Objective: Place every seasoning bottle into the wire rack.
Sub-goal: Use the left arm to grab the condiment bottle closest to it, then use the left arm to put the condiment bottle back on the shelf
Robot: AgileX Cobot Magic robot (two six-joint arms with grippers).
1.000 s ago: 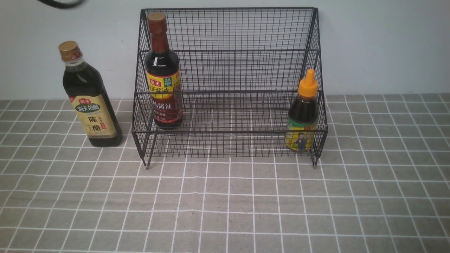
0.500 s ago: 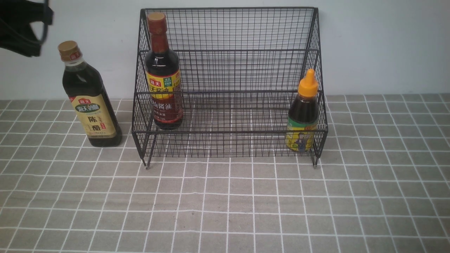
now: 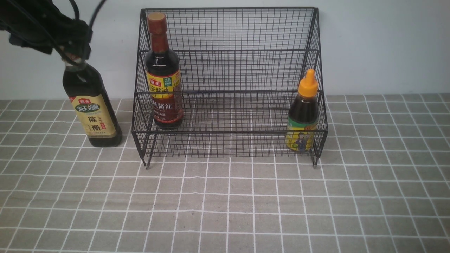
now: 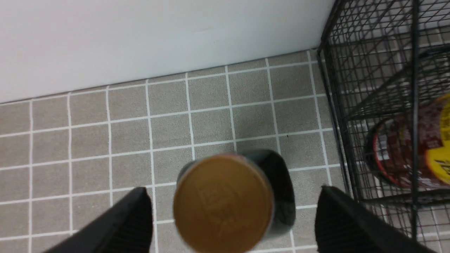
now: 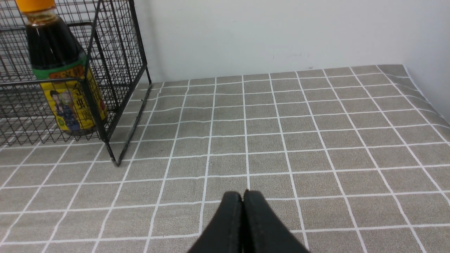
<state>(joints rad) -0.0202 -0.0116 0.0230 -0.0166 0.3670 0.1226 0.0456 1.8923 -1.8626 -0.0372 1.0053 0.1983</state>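
The black wire rack point(image 3: 228, 70) stands at the back middle. The bottle with the brown-red neck point(image 3: 162, 73) stands in its left end and the small orange-capped bottle point(image 3: 303, 112) in its right end. The gold-capped, beige-label bottle point(image 3: 92, 109) stands on the table left of the rack. My left gripper point(image 3: 72, 52) is over its cap, which it hides in the front view. In the left wrist view the gripper point(image 4: 232, 214) is open, fingers apart on both sides of the gold cap point(image 4: 223, 203). My right gripper point(image 5: 242, 196) is shut and empty, low over the table.
A grey checked cloth point(image 3: 225, 203) covers the table, and a pale wall runs close behind the rack. The rack's left side point(image 4: 351, 140) stands right beside the gold-capped bottle. The rack's right foot point(image 5: 117, 161) and the orange-capped bottle point(image 5: 63, 80) show in the right wrist view.
My left gripper has come in from the upper left and down over the gold-capped bottle's cap. The bottles and the rack have not moved.
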